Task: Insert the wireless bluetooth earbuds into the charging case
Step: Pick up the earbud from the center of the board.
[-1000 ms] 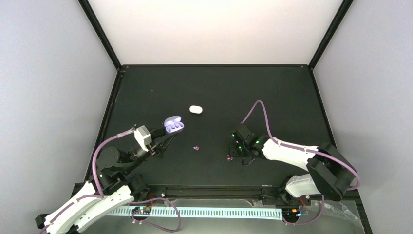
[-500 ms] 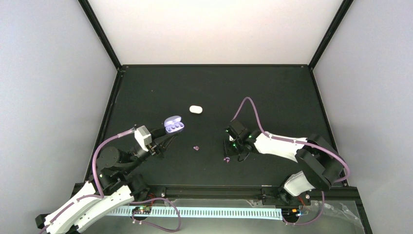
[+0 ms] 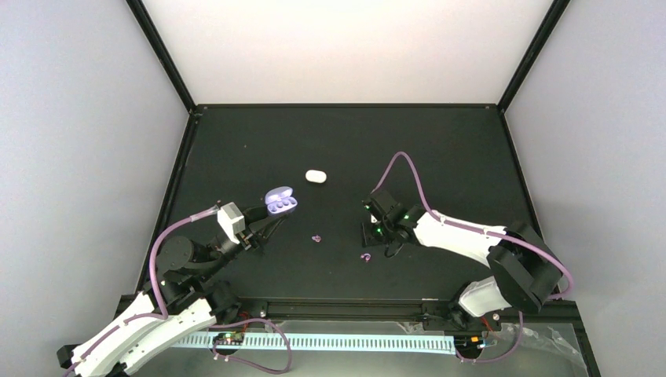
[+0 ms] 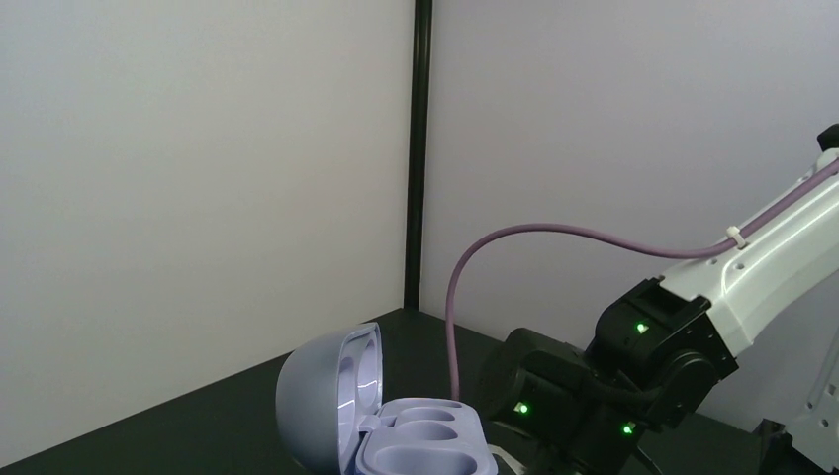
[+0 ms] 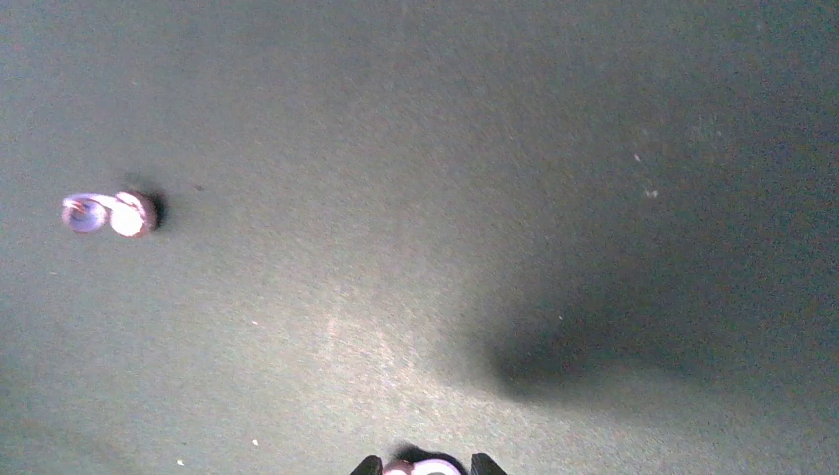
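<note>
The case [image 4: 388,435] sits open at the bottom centre of the frame, cut off by the lower edge. Its lid [image 4: 319,396] stands raised on the left, grey outside and pale lavender inside, and three rounded wells show in the lavender base. The dark worktop [image 4: 188,430] runs behind it. To the right, near the case, the right arm [image 4: 643,361] fills the lower right: a black housing with green lights, then a white link rising to the edge. A purple cable [image 4: 554,234] arcs over it. A black post [image 4: 420,148] splits the pale walls [image 4: 198,148].
</note>
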You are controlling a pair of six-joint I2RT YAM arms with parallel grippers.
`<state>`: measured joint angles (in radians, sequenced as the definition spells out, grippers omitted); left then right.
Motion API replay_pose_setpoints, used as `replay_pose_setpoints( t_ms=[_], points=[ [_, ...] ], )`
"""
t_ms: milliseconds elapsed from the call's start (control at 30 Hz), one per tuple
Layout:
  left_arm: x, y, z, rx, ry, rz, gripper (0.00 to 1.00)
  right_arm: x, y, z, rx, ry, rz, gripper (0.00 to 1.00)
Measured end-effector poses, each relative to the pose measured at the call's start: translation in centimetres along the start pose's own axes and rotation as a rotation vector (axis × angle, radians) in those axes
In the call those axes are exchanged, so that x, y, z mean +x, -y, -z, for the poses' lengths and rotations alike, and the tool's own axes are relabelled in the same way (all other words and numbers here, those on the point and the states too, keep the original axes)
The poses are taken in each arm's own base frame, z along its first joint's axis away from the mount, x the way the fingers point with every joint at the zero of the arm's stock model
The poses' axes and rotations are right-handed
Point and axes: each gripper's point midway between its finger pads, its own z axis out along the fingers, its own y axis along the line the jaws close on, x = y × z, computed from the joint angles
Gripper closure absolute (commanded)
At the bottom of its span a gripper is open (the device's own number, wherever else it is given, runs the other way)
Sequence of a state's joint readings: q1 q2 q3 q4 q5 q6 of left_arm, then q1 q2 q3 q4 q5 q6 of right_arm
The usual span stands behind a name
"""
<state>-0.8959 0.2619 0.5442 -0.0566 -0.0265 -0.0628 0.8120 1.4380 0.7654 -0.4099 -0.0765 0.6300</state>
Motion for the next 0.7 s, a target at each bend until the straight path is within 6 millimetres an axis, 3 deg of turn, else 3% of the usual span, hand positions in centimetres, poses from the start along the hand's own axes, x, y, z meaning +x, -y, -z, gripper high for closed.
replay_pose_setpoints(
  t_ms=[300,700],
  points=[
    [0.0,0.0,0.0,0.000,0.000,0.000,0.98,2.8,1.7,-1.0,0.031,-0.074,-0.030,0.78],
    [0.0,0.0,0.0,0.000,0.000,0.000,0.98,2.8,1.3,-1.3,0.012,-0.079,-0.056,0.75]
  ],
)
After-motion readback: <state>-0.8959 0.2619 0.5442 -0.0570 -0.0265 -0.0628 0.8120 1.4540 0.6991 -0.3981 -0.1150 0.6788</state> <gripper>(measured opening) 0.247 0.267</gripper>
